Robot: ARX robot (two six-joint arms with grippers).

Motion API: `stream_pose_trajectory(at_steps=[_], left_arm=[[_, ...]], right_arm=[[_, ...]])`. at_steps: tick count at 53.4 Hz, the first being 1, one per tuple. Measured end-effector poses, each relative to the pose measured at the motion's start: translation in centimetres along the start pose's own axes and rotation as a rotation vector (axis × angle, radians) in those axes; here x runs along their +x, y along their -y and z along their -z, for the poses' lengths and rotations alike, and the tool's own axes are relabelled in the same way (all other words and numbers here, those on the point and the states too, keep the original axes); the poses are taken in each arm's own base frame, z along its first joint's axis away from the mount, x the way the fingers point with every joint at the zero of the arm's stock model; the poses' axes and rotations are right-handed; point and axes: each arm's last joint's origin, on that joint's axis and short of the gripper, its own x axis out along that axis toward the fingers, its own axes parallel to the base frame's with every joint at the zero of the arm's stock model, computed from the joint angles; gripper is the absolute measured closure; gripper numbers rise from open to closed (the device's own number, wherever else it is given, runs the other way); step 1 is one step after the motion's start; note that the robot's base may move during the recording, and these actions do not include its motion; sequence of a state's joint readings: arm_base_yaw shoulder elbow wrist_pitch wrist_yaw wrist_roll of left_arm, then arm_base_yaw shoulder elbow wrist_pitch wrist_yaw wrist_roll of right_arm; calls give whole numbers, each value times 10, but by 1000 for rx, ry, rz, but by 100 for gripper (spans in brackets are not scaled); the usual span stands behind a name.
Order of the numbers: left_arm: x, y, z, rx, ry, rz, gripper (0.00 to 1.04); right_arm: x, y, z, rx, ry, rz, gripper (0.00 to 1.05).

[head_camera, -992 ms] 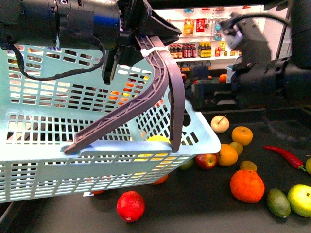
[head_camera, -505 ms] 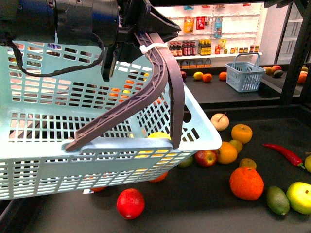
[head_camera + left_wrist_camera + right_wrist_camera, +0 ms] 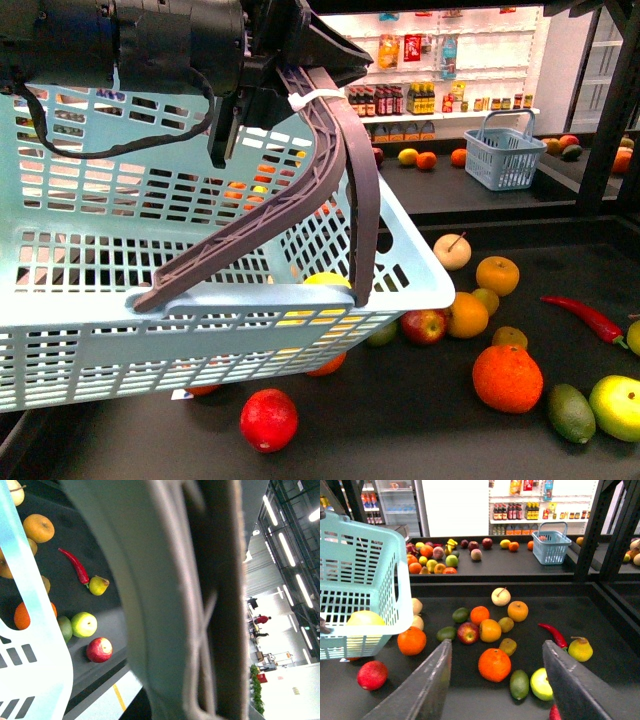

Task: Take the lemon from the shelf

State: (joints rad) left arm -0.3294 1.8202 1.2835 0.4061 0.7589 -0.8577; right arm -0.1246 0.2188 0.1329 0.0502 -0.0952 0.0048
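Right arm's gone from the front view now; left gripper (image 3: pixel 285 85) clamps the handle (image 3: pixel 366 200) so the basket (image 3: pixel 250 303) hangs over the shelf's (image 3: pixel 400 430) left edge, with what's probably the lemon (image 3: pixel 326 283) already inside by the near rim. Left wrist view is basically all handle (image 3: pixel 200 605). Right wrist view: right gripper (image 3: pixel 496 644) spread wide, empty, above the shelf's middle.

The left arm (image 3: pixel 130 40) is reaching across high, the left gripper (image 3: pixel 300 70) clamping the basket handle (image 3: pixel 340 170); the right gripper (image 3: pixel 496 647) is hovering, jaws spread wide.

Matt black shelf (image 3: pixel 400 430), plastic basket (image 3: pixel 250 302)
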Motion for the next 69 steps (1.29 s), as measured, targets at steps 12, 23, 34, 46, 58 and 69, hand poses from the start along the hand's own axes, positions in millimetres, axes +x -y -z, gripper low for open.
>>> stream_pose_trajectory(at_steps=[12,23,34,46,58,69], left_arm=[[0,0,0,-1,0,-1,99],[0,-1,0,0,1,-3,99],[0,-1,0,-2,1,-2,99],[0,-1,0,-2,1,-3,99],[0,-1,0,-2,1,-3,99],[0,-1,0,-2,1,-3,99]], right_arm=[[-9,-10,18,-7,28,-28,102],[-9,-10,22,-7,30,-29,102],[-9,-10,29,-7,39,-29,102],[-10,-10,29,-6,42,-29,102],[-10,-10,29,-8,42,-29,65],[-10,-10,29,-8,42,-29,32]])
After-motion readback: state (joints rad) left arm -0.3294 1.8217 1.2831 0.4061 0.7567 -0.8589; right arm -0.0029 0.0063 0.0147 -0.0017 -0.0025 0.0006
